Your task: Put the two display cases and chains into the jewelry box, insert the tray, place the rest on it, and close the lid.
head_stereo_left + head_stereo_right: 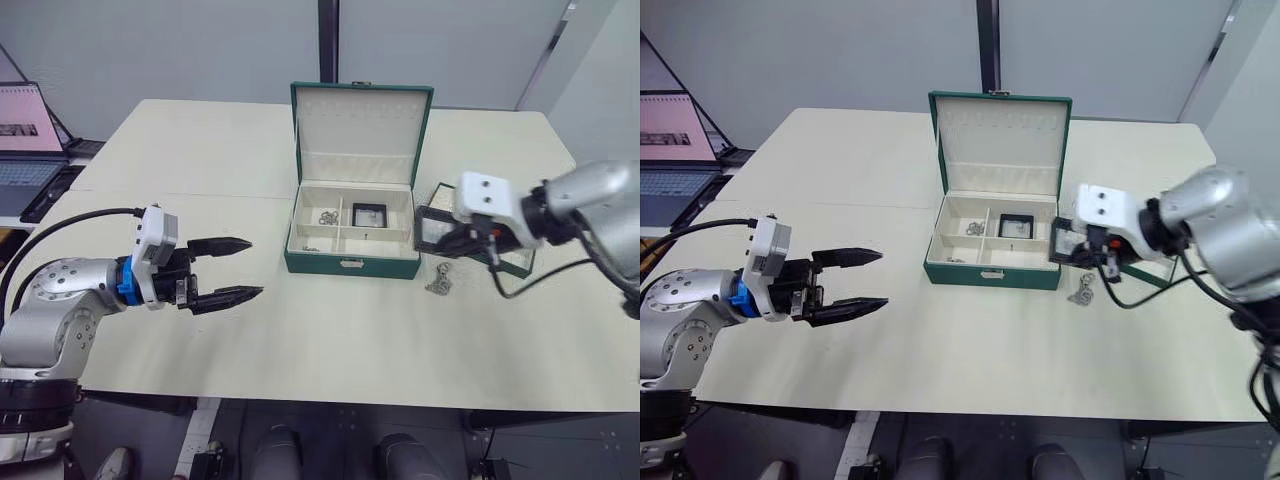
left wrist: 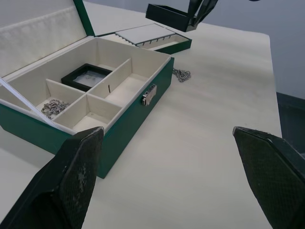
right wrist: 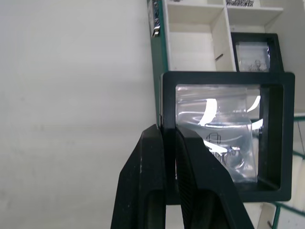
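Note:
The dark green jewelry box stands open at mid-table, its lid upright. One display case lies in a back compartment, and a chain lies in the compartment beside it. My right gripper is shut on the frame edge of the second display case, held just right of the box, above the table. Another chain lies on the table below it. The tray sits behind, to the right of the box. My left gripper hovers open over the table left of the box, holding nothing.
A laptop stands on a side surface off the far left. The table's front edge runs close to me. Bare tabletop lies between my left gripper and the box.

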`<state>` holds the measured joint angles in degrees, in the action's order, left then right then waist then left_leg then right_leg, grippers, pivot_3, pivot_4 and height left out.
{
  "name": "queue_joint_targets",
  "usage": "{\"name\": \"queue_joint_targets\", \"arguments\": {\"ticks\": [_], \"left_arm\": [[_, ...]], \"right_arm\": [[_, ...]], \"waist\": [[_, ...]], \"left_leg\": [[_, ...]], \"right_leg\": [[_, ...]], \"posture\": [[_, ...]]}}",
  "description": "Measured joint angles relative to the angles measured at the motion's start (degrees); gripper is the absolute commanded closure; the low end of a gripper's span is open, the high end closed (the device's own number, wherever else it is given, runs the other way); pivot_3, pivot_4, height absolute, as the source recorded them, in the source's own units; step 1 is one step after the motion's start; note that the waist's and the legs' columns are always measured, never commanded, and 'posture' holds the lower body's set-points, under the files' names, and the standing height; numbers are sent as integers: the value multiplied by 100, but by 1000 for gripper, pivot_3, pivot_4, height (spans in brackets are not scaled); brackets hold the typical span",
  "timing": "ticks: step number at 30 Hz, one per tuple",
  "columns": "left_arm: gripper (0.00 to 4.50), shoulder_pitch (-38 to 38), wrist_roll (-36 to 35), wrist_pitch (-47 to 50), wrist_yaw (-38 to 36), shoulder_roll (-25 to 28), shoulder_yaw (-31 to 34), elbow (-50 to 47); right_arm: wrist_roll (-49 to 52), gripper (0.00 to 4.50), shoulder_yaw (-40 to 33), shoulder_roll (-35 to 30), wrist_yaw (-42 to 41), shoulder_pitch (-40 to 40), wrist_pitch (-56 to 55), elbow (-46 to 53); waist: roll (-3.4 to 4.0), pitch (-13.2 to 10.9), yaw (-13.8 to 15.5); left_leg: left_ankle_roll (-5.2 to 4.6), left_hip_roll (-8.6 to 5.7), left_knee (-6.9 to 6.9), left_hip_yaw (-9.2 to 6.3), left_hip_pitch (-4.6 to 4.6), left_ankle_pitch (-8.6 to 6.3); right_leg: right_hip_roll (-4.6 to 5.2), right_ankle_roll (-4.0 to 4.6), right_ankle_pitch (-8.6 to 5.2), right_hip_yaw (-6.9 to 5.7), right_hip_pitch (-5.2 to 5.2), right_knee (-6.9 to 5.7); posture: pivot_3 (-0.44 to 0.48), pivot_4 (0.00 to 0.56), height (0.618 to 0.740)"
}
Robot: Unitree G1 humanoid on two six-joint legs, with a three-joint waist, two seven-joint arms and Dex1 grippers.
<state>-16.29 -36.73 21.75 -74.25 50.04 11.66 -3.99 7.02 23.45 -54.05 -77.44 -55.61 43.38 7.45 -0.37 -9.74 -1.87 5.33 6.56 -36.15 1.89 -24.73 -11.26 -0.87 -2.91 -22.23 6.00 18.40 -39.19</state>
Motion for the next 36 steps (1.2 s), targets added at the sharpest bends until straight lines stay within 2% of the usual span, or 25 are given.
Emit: {"name": "queue_joint_targets", "arguments": {"ticks": [6, 14, 24, 33, 35, 36], "left_arm": [[0, 103, 14, -4, 135, -1, 82, -84], [0, 138, 30, -7, 279, -15, 132, -291], [0, 259, 41, -6, 419, -26, 140, -506], [0, 344, 42, -3, 488, -24, 147, -525], [0, 339, 45, -3, 487, -24, 147, -523], [0, 330, 47, -3, 486, -24, 147, -522]], "right_arm": [[-461, 4444, 537, 982, 9, -721, -440, -1385], [-803, 4444, 730, 1938, -99, -1082, -951, -2775], [-1043, 4444, 730, 2426, -135, -1130, -1286, -3524], [-1136, 4444, 713, 2572, -138, -1145, -1433, -3754], [-1142, 3723, 710, 2587, -150, -1160, -1433, -3790], [-1143, 3604, 707, 2598, -152, -1183, -1433, -3828]], "waist": [[0, -1, 7], [0, -1, 1], [0, -1, 0], [0, -1, -1], [0, -1, -1], [0, -1, -1]], "left_leg": [[0, 2, -2, 2, -1, 0], [1, 5, -3, 10, -1, 1], [1, 11, -4, 35, -6, 2], [2, 14, -3, 41, -6, 2], [1, 14, -2, 41, -6, 1], [1, 14, -2, 42, -6, 1]], "right_leg": [[0, 0, 0, -3, 6, -11], [-1, 1, -1, -2, 30, -46], [1, 1, -1, 1, 69, -78], [1, 2, -1, 3, 76, -80], [1, 2, -1, 3, 76, -80], [1, 2, -1, 3, 76, -80]], "posture": [[0, 150, 740], [0, 150, 740], [0, 150, 740], [0, 150, 740], [0, 150, 740], [0, 150, 740]]}}
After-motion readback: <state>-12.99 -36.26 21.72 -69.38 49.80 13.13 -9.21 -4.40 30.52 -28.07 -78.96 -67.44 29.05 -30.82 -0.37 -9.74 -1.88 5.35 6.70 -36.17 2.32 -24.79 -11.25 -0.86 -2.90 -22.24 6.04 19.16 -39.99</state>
